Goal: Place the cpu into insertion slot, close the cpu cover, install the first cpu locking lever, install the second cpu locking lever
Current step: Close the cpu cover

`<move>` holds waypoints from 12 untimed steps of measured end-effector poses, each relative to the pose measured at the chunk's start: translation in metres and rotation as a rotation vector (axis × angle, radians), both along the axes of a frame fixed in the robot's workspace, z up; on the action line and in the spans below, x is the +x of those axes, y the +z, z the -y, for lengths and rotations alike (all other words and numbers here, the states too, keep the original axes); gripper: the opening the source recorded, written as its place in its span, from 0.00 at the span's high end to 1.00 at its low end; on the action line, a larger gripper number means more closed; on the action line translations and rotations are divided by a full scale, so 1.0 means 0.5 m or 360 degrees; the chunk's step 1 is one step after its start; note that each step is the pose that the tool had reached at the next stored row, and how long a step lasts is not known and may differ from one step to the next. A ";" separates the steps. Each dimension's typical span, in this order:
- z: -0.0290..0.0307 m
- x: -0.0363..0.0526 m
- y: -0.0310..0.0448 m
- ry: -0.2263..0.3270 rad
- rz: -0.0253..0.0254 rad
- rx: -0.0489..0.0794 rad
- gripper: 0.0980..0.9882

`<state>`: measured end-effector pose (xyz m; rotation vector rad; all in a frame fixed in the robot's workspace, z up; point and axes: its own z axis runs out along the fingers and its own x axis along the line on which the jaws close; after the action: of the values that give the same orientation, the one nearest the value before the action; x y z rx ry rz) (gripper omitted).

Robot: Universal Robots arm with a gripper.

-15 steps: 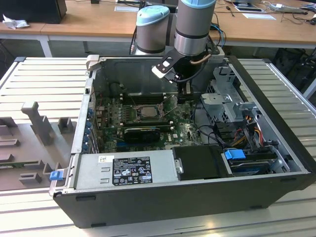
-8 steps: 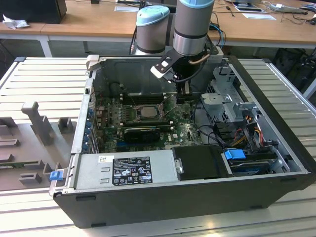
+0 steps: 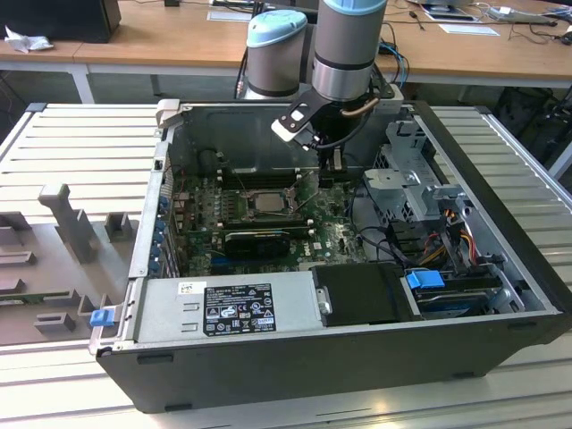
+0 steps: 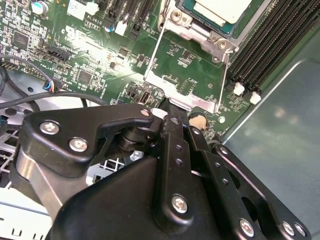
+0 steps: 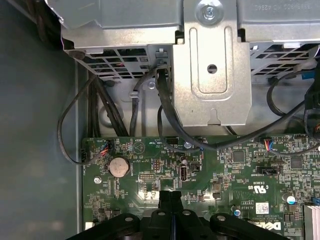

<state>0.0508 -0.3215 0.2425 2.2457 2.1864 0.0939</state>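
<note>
Second wrist view: the cpu (image 4: 220,9), a flat pale silvery square, sits in the metal-rimmed insertion slot (image 4: 196,31), and the cpu cover (image 4: 186,100), a thin shiny frame with a square cut-out, lies open over the green board (image 4: 100,55). The black gripper (image 4: 173,116) has its tip at the cover's free edge, with its fingers (image 5: 164,202) pressed together in the first wrist view. The grey arm (image 3: 344,45) stands almost upright in the open computer case (image 3: 357,357).
</note>
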 end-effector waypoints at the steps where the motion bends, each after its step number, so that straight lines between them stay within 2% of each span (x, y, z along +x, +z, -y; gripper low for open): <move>1: 0.000 0.000 0.000 0.0000 0.00000 0.0000 0.99; 12: 0.000 -0.004 0.000 0.0000 0.00000 0.0000 0.99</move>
<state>0.0490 -0.3215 0.2425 2.2458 2.1863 0.0940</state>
